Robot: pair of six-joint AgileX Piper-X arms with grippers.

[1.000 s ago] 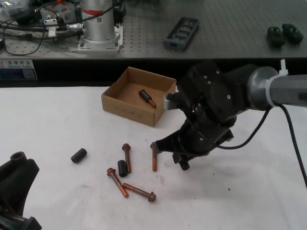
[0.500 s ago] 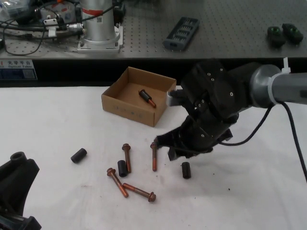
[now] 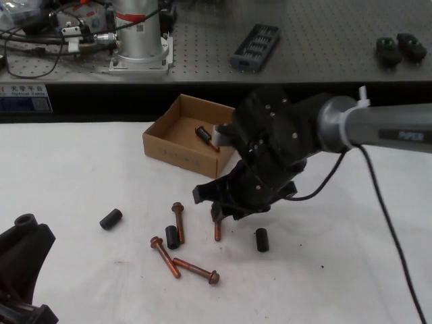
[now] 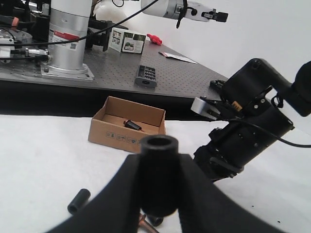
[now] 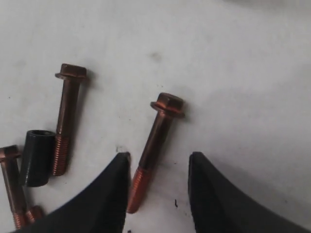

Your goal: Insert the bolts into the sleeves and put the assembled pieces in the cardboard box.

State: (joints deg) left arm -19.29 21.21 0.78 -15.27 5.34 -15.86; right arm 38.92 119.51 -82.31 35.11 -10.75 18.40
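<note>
The right claw [image 5: 158, 194] stands open, its fingers straddling the threaded end of a bolt [image 5: 156, 141] that lies on the white desk [image 3: 351, 270] at the centre of the high view. The left claw [image 4: 158, 206], at lower left, grips a black sleeve [image 4: 158, 165] upright. The cardboard box [image 3: 177, 156], at upper centre, contains one assembled piece [image 3: 206, 138].

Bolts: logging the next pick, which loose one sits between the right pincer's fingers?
The bolt lying apart from the other three, threaded end inside the open right pincer.
</note>
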